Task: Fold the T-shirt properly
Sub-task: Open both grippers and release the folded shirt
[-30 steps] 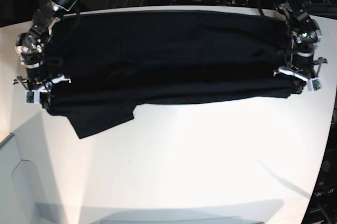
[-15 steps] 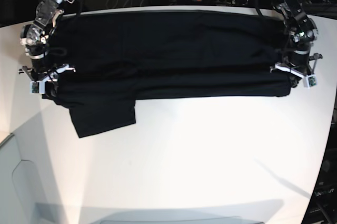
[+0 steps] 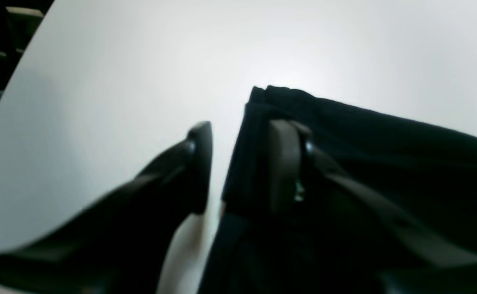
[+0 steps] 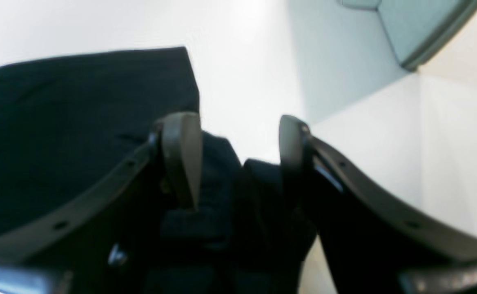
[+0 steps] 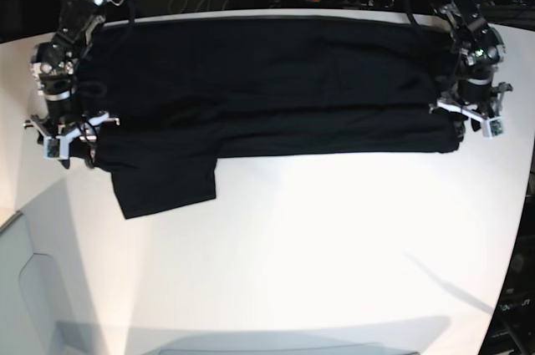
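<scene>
The T-shirt (image 5: 267, 88) lies flat across the far half of the white surface (image 5: 318, 255), folded into a long black band that runs from 9 o'clock to 3 o'clock in the base view. We see one sleeve (image 5: 163, 184) poking out of the band's near edge toward 7 o'clock, resting flat on the surface.

At the band's 9 o'clock end sits the right claw (image 5: 68, 139). In its wrist view we find the right claw (image 4: 238, 159) with its fingers parted and a clear gap between them. Bunched black cloth of the T-shirt (image 4: 79, 122) sits in that gap and under the finger at the 9 o'clock side, but the fingers are not pressed together on it; we cannot tell whether either finger touches the cloth.

At the band's 3 o'clock end sits the left claw (image 5: 468, 119). Its wrist view shows the left claw (image 3: 238, 163) also spread. One finger lies over the T-shirt (image 3: 385, 155), just inside the corner of the fold, while the other stands over bare surface (image 3: 140, 61), just beside the cloth's edge. The edge of the folded cloth runs up through the gap between them toward 12 o'clock.
</scene>
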